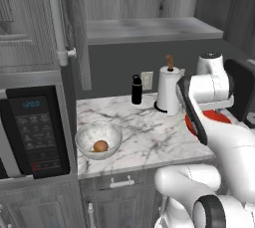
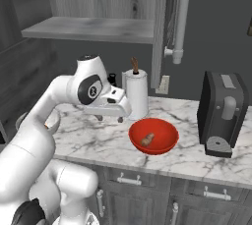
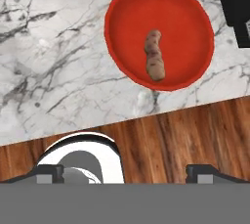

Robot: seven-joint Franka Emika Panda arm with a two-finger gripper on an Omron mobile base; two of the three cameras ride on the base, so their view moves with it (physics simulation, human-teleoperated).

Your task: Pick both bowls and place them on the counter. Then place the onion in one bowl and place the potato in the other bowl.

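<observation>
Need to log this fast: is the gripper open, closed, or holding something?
Gripper: open, jaws wide apart, holding nothing.

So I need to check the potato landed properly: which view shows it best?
The hand view: the potato lies unobstructed in the red bowl, seen from above. The right base view shows it small; in the left base view the arm covers the bowl's inside.

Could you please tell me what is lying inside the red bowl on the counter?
The potato lies alone inside the red bowl, roughly at its centre. The patch of bowl floor directly under the potato is covered.
</observation>
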